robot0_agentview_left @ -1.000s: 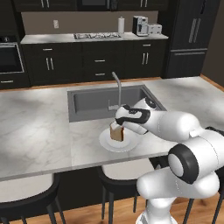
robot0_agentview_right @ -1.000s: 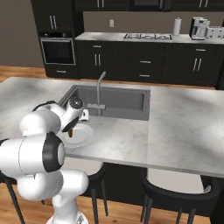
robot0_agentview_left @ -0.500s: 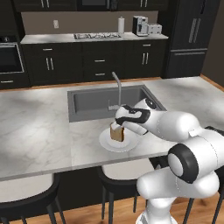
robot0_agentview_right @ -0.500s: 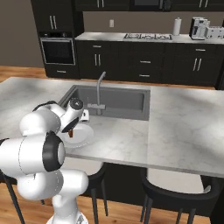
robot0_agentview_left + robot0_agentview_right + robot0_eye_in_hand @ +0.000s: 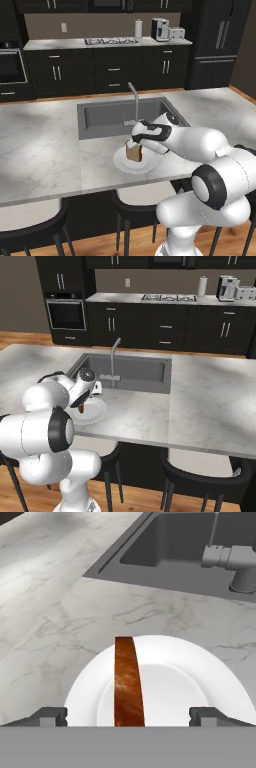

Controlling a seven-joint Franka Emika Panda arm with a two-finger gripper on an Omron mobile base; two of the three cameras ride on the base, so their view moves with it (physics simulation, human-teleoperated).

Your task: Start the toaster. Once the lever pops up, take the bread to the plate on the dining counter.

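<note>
The bread [image 5: 134,151] stands on its edge on the white plate [image 5: 120,164], which rests on the dining counter [image 5: 40,150] just in front of the sink. My gripper [image 5: 138,144] hangs right over the slice and is open. In the hand view its fingertips [image 5: 50,717] stand wide apart, with the brown crust of the bread [image 5: 127,682] upright between them and touching neither, on the plate [image 5: 200,677]. From the right base view the plate [image 5: 99,410] and the gripper [image 5: 86,402] sit by the sink's near corner. The toaster [image 5: 176,33] stands on the far back worktop.
The sink basin [image 5: 110,117] and its faucet [image 5: 134,100] lie just behind the plate. Bar stools [image 5: 135,200] stand under the counter's near edge. A coffee machine [image 5: 159,29] and a paper roll [image 5: 138,28] stand beside the toaster, with a stove [image 5: 110,40] left of them.
The jaws have opened and let go of the bread, which stays upright on the plate. The arm has hardly moved.
</note>
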